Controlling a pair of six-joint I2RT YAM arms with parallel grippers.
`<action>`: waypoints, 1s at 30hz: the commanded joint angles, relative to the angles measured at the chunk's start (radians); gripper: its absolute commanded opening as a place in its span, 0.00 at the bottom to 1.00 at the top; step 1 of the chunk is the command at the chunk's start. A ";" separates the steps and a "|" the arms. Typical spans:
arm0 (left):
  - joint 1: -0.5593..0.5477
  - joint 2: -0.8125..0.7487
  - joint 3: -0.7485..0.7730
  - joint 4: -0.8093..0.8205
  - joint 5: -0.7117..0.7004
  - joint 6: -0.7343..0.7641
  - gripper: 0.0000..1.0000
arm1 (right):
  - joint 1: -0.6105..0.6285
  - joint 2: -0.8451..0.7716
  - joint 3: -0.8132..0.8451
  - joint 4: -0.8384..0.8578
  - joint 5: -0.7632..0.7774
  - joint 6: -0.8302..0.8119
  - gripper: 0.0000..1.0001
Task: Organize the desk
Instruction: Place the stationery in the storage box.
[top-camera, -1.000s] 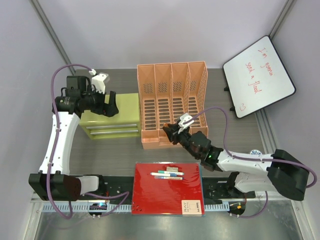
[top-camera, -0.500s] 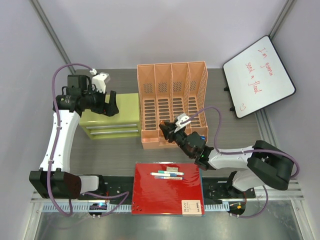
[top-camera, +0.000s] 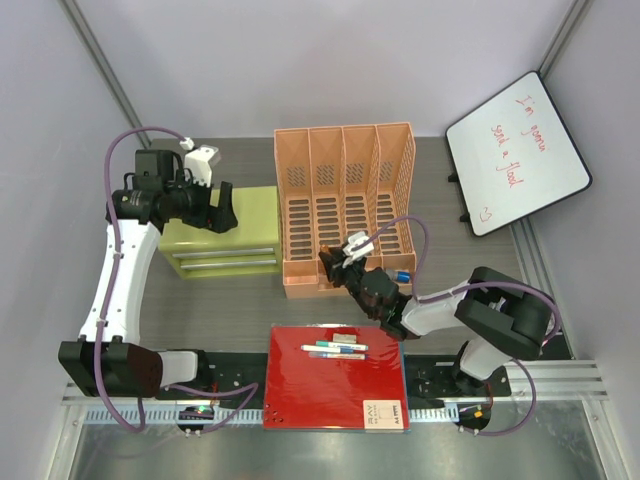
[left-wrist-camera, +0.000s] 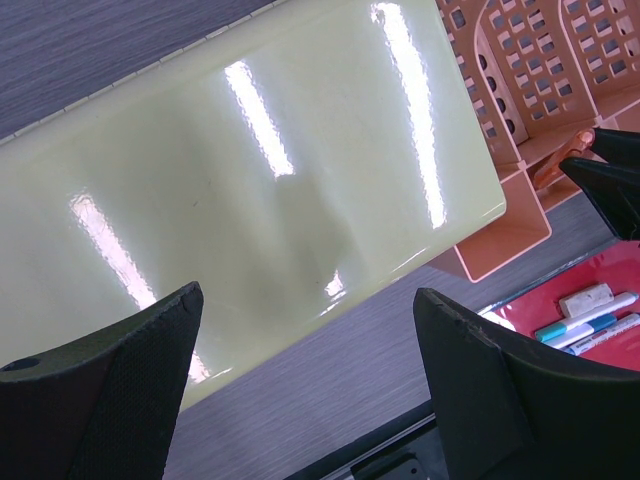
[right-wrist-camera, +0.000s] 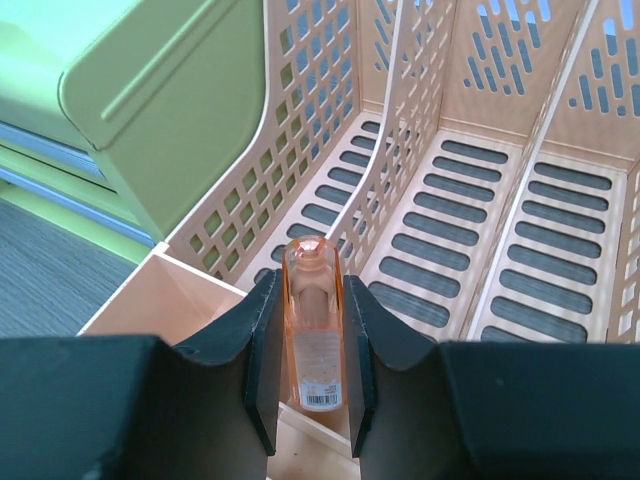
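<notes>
The desk (top-camera: 240, 315) is a dark grey wood-grain top. My right gripper (top-camera: 332, 262) is shut on a small orange translucent marker or tube (right-wrist-camera: 316, 330), holding it over the front tray of the orange mesh file rack (top-camera: 345, 200), at its left slots. In the right wrist view the rack (right-wrist-camera: 480, 180) fills the background. My left gripper (top-camera: 222, 208) is open and empty, hovering over the top of the lime-green drawer cabinet (top-camera: 222, 245). The left wrist view shows the cabinet's glossy top (left-wrist-camera: 250, 190) between the spread fingers.
A red folder (top-camera: 335, 378) lies at the desk's near edge with several pens (top-camera: 335, 349) and a small eraser on it. A whiteboard (top-camera: 516, 150) with red writing leans at the back right. A small blue-capped object (top-camera: 400, 275) lies in the right end of the rack's front tray.
My right gripper has moved left and toward the rack's front left slots with the orange object in it, its arm folding in. The left arm has stayed still.
</notes>
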 joint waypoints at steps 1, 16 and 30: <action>0.006 0.002 0.013 0.002 0.003 0.019 0.87 | 0.004 0.034 0.014 0.136 0.066 0.004 0.01; 0.009 -0.001 0.016 -0.001 0.002 0.023 0.86 | 0.004 0.081 -0.015 0.160 0.083 0.029 0.04; 0.010 0.014 0.052 -0.037 -0.015 0.045 0.87 | 0.049 0.092 -0.064 0.358 0.200 -0.157 0.01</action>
